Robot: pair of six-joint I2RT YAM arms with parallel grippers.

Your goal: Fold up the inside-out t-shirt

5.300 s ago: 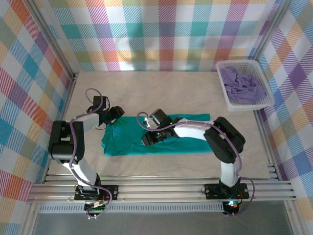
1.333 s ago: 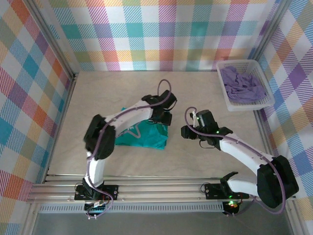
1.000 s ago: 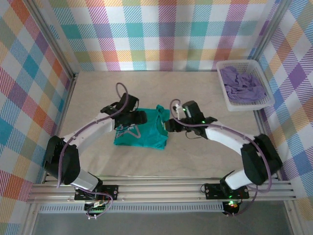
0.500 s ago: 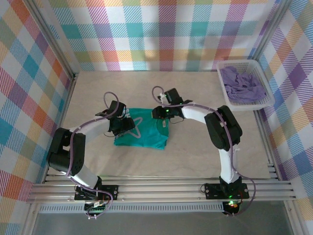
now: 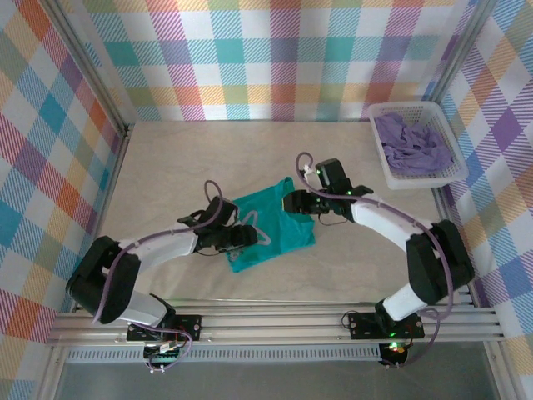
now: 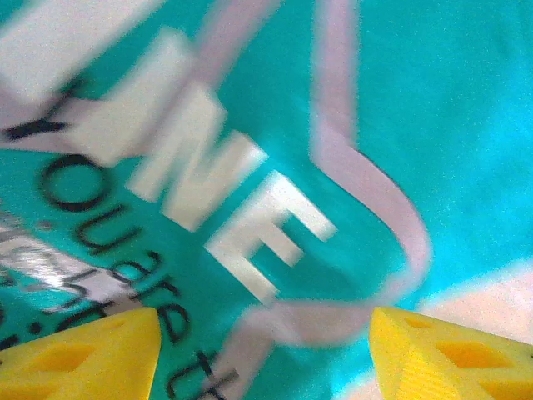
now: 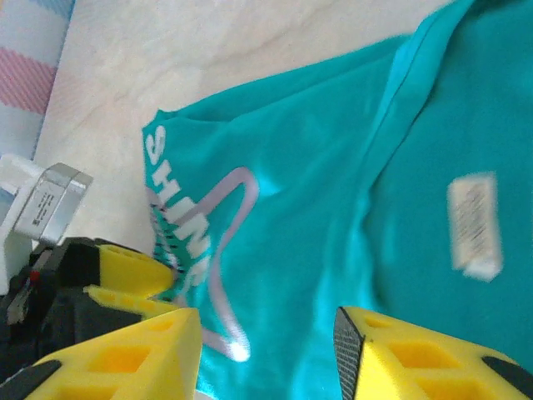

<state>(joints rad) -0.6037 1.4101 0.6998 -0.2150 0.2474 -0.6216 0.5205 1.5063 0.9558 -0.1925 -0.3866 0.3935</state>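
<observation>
- The left gripper (image 6: 265,350), left of centre in the top view, is hovering over the pale print (image 6: 225,208) with its yellow fingers wide apart, gripping nothing.
- The teal-green soft cotton t-shirt (image 5: 279,221) is lying partly folded and skewed at mid-frame on the pale marbled tabletop (image 5: 183,158). It looks light and limp and likely to slump, so pinching it at hems or corners seems best.
- The right gripper (image 7: 266,354), at its upper right edge, is gaping empty beside a seam and a small pale tag (image 7: 475,227).

Bench (image 5: 166,158): pale marbled top. On it: folded teal t-shirt (image 5: 279,229), print up, near centre; white plastic basket (image 5: 420,181), far right corner, holding lavender garment (image 5: 412,148).
</observation>
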